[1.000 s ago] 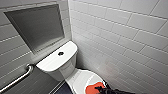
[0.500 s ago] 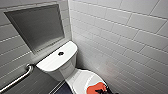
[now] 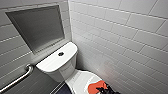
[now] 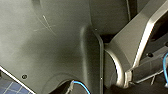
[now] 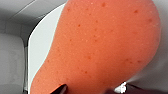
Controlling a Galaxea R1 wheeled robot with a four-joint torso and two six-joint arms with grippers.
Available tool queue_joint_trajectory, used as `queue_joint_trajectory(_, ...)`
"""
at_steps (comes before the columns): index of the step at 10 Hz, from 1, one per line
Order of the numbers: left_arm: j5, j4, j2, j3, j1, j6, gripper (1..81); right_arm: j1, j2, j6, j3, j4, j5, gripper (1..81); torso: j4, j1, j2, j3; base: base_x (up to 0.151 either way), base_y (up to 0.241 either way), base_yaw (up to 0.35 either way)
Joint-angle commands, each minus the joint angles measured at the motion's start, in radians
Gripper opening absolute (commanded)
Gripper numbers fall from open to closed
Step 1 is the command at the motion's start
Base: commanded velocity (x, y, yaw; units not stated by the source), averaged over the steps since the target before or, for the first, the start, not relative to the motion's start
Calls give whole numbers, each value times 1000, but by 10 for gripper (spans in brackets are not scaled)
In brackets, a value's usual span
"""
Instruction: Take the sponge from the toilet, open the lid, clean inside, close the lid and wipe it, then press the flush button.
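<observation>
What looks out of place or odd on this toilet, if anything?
Only the sponge: it lies on the closed lid of the toilet, away from the tank, with the right gripper at it. A sponge is unusual there. I see no spill, crack or tilted part elsewhere.

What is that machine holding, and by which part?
Cannot be told: the right gripper sits at one end of the soft orange-red sponge on the white oval toilet lid.
</observation>
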Motion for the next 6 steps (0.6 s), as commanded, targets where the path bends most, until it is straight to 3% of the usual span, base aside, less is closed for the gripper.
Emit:
queue_joint_trajectory(1, 79, -4, 0, 11, 24, 5, 811, 92, -23, 0, 6, -10, -72, 811, 0, -2, 4, 0, 0, 0, 0)
queue_joint_trajectory(4, 79, -2, 1, 11, 24, 5, 811, 57, -24, 0, -3, -47, -40, 811, 0, 26, -46, 0, 0, 0, 0)
queue_joint_trajectory(5, 79, -2, 1, 12, 24, 5, 811, 45, -24, 0, -12, -54, -30, 10, 0, 26, -45, 0, 0, 0, 0)
queue_joint_trajectory(6, 79, -2, 3, 12, 24, 5, 811, 39, -24, 0, -23, -56, -29, 10, 0, 26, -43, 0, 0, 0, 0)
